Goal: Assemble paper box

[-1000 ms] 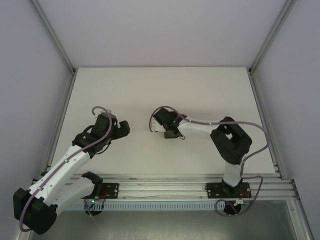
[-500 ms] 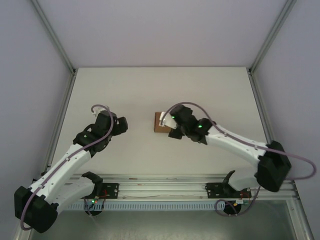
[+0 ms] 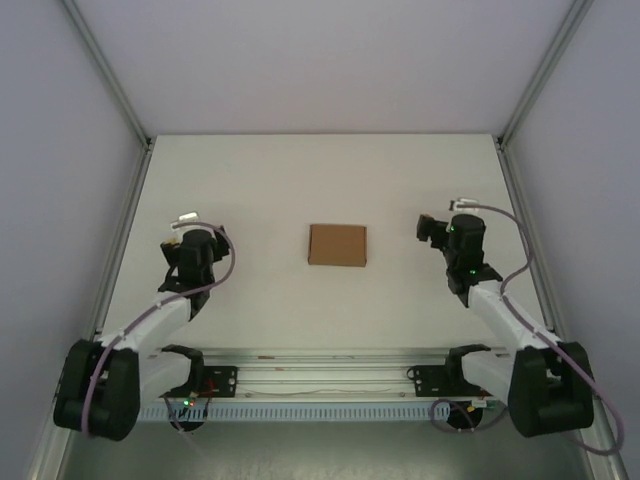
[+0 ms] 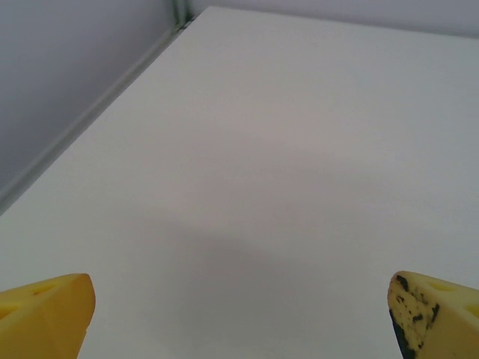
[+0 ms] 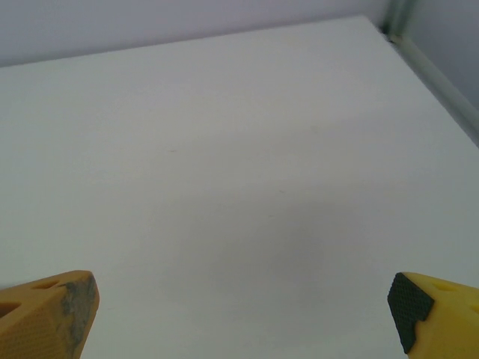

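In the overhead view we are looking down on a white table (image 3: 250, 180), with the paper box (image 3: 338, 244) lying near the middle of the frame. It is showing as a small, plain brown rectangle, sitting flat on the table with its long sides running left to right. From above we cannot tell how its flaps are sitting.

The left gripper (image 3: 186, 226) is hovering at centre left of the frame, well apart from the paper box. The right gripper (image 3: 428, 228) is hovering at centre right, also well apart from it. The box is lying between the two, with nothing touching it.

In the left wrist view, the left gripper's yellow fingertips (image 4: 46, 318) are sitting in the bottom corners of the frame. They are spread wide and holding nothing, with bare white table between them. In the right wrist view we are seeing the same with the right gripper: its fingertips (image 5: 46, 318) are standing wide apart in the bottom corners and gripping nothing.
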`<act>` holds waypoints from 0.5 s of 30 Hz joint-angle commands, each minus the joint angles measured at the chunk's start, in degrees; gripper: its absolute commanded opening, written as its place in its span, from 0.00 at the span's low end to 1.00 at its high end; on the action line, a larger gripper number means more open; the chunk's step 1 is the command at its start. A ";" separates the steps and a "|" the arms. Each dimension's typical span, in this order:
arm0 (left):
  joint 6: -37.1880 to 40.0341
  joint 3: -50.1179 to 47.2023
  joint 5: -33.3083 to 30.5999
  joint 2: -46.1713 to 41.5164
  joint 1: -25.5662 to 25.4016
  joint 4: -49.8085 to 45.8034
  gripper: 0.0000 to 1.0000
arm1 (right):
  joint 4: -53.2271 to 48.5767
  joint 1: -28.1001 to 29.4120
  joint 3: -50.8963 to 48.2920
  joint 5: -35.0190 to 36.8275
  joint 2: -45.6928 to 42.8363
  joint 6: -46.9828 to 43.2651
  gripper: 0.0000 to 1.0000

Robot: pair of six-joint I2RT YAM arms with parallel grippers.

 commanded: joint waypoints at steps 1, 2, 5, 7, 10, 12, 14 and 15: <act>3.61 -1.11 4.49 4.40 3.93 16.10 1.00 | 18.72 -1.29 -4.05 3.18 4.06 3.08 1.00; 3.76 -1.87 5.43 6.19 4.47 18.95 1.00 | 18.93 -1.49 -3.95 3.09 5.34 1.89 1.00; 4.81 -3.60 7.36 11.58 5.16 28.58 1.00 | 24.57 -1.72 -5.09 0.93 10.76 -1.11 1.00; 6.28 -3.26 9.55 12.76 5.32 30.66 1.00 | 33.18 -1.77 -6.97 -0.11 16.24 -2.52 1.00; 5.47 -5.48 9.85 21.28 6.60 42.46 1.00 | 31.79 -3.86 -5.13 -0.82 19.37 -0.17 1.00; 7.21 -6.94 11.74 25.22 6.73 50.49 1.00 | 40.48 -4.87 -6.33 -1.26 24.38 0.72 1.00; 4.68 -5.53 10.83 21.17 7.13 41.35 1.00 | 31.24 -5.56 -3.86 -1.49 22.19 1.38 1.00; 6.06 -6.34 11.97 23.52 7.26 47.05 1.00 | 32.38 -6.06 -3.37 -2.34 23.10 2.15 1.00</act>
